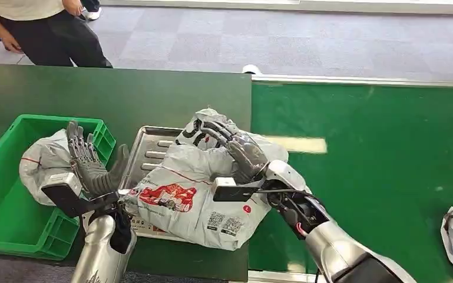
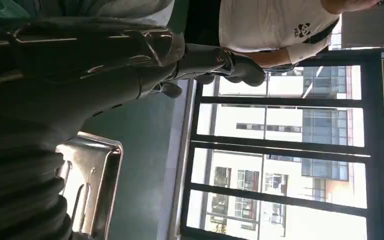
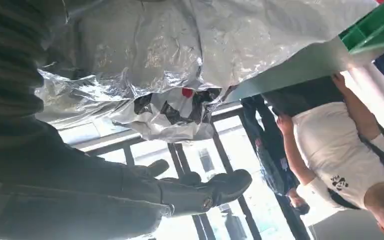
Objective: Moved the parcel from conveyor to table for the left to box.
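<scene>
The parcel (image 1: pixel 197 197) lies on the metal tray (image 1: pixel 147 154) on the table (image 1: pixel 124 100) — right hand (image 1: pixel 235 150) resting on it, seemingly loosening, left hand (image 1: pixel 91 165) spread and empty beside the green box (image 1: pixel 12 218) — so next the left must grasp it.

I am seeing grey floor tiles (image 1: pixel 283 41) at twelve o'clock; daylight is coming through tall dark-framed windows (image 2: pixel 279 165), a building standing outside.

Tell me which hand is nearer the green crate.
Left. The left hand is raised, open, right beside the green crate. The right hand rests on the grey parcel over the metal tray, farther away.
</scene>
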You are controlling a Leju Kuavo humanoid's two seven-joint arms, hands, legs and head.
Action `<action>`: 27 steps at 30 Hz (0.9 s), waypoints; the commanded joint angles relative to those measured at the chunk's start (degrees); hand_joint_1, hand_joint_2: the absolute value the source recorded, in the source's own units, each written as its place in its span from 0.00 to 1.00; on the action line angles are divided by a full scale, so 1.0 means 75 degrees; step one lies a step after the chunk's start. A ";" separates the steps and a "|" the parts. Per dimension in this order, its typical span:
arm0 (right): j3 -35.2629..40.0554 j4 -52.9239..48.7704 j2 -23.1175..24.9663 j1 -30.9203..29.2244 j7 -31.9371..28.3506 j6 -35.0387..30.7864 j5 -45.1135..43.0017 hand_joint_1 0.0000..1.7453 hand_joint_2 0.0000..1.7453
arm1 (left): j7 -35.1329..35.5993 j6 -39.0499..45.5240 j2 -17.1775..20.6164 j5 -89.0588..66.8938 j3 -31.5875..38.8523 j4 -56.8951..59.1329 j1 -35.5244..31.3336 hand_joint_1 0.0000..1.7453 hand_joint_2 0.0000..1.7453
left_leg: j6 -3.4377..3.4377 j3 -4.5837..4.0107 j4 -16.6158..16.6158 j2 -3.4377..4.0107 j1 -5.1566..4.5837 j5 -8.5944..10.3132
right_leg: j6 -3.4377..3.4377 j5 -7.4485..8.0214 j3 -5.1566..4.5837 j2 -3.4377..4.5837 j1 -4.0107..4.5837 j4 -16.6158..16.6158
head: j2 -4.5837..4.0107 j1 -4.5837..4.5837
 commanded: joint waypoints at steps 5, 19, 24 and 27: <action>-0.0903 -0.2433 -0.0608 0.0830 -0.0190 0.0104 -0.1329 0.00 1.00 | 0.0006 -0.0087 0.0130 0.0015 0.0075 0.0043 0.0079 0.00 1.00 | 0.0011 0.0002 -0.0006 -0.0007 -0.0003 0.0002 | -0.0009 -0.0001 0.0005 -0.0011 0.0000 -0.0006 | 0.0000 0.0000; -0.2044 -0.4659 -0.0818 0.2054 -0.0190 0.0209 -0.2999 0.00 1.00 | 0.0006 -0.0117 0.0162 0.0019 0.0192 -0.0268 0.0298 0.00 1.00 | 0.0011 0.0003 -0.0008 -0.0011 -0.0002 0.0002 | -0.0009 -0.0002 0.0006 -0.0017 0.0001 -0.0008 | 0.0000 0.0000; -0.2443 -0.5289 -0.0841 0.2559 -0.0190 0.0050 -0.3412 0.00 1.00 | 0.0006 -0.0136 0.0157 0.0005 0.0167 -0.0325 0.0363 0.00 1.00 | 0.0017 0.0009 -0.0011 -0.0011 -0.0005 0.0000 | -0.0015 -0.0003 0.0012 -0.0018 0.0000 -0.0010 | 0.0000 0.0000; -0.2585 -0.5439 -0.0851 0.2747 -0.0190 0.0022 -0.3502 0.00 1.00 | 0.0006 -0.0153 0.0160 -0.0003 0.0153 -0.0384 0.0415 0.00 1.00 | 0.0010 0.0003 -0.0007 -0.0012 -0.0004 0.0001 | -0.0010 -0.0002 0.0006 -0.0016 0.0000 -0.0007 | 0.0000 0.0000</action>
